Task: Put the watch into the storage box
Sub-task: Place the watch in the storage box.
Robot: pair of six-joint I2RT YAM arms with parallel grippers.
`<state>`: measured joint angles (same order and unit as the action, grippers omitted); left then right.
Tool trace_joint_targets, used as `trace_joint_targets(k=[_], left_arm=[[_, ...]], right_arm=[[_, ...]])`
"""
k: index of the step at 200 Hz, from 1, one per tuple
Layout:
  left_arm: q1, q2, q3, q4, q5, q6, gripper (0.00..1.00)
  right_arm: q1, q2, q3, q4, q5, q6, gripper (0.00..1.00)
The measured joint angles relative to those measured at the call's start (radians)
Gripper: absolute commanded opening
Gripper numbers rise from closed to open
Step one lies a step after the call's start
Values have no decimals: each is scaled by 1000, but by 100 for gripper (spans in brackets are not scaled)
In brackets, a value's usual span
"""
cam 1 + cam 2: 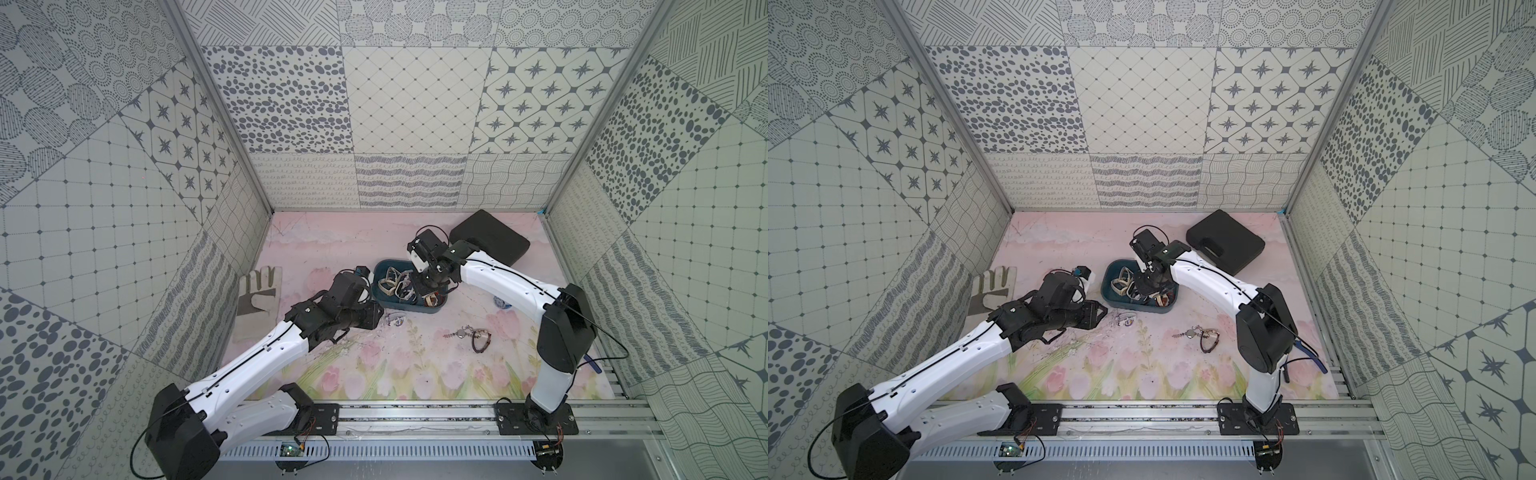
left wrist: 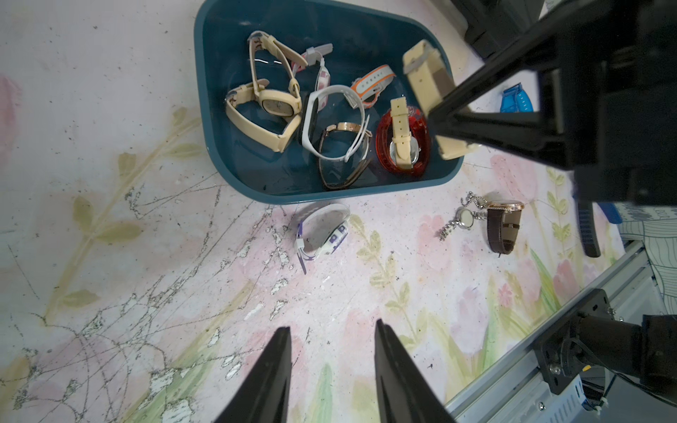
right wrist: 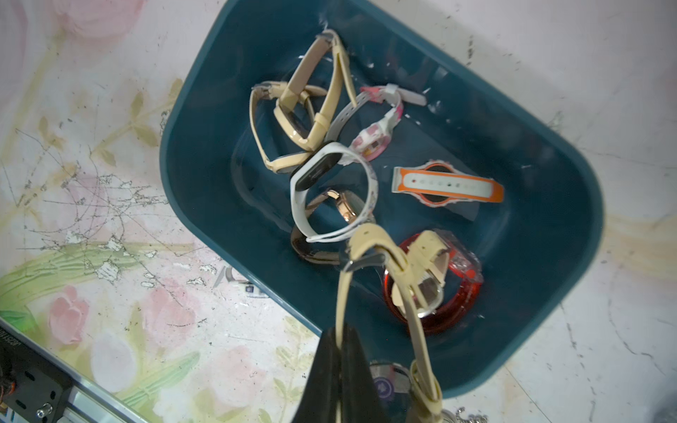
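The beige watch (image 3: 362, 238) hangs by its strap from the right gripper (image 3: 342, 351), whose jaws are pinched tight on one thin stretch of band. It hangs above the storage box (image 3: 198, 190), close to one corner rather than over the middle. That is the main risk. In the left wrist view the strap's lower end (image 2: 454, 150) overlaps the tub's rim, so a release here may leave the watch draped over the wall or tipped out onto the mat. The looped band could also catch on a finger when the jaws part. And it would likely land on the red translucent watch (image 3: 461, 293) below and slide off.

The watch is pale tan, soft and floppy, buckled into a long loop with a keeper near the end. Its face is hidden.

Several other watches already lie in the tub. Just outside the wall lies a white-and-purple watch (image 2: 322, 234), and farther off a brown-strap watch (image 2: 503, 227). The left gripper (image 2: 331, 326) hovers over the mat with its jaws partly apart and empty.
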<state>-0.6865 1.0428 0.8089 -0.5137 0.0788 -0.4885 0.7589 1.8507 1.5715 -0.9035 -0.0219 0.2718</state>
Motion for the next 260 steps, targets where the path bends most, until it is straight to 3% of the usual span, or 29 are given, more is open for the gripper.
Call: trace_joint_targets(k=[46,260], left_arm=[[0,-23,-8,0,0,-3,43],[0,-23,-11,0,0,-2,43]], right_arm=[[23,92,33,0,4,-22,0],[5,104,-52,41,36,-80,0]])
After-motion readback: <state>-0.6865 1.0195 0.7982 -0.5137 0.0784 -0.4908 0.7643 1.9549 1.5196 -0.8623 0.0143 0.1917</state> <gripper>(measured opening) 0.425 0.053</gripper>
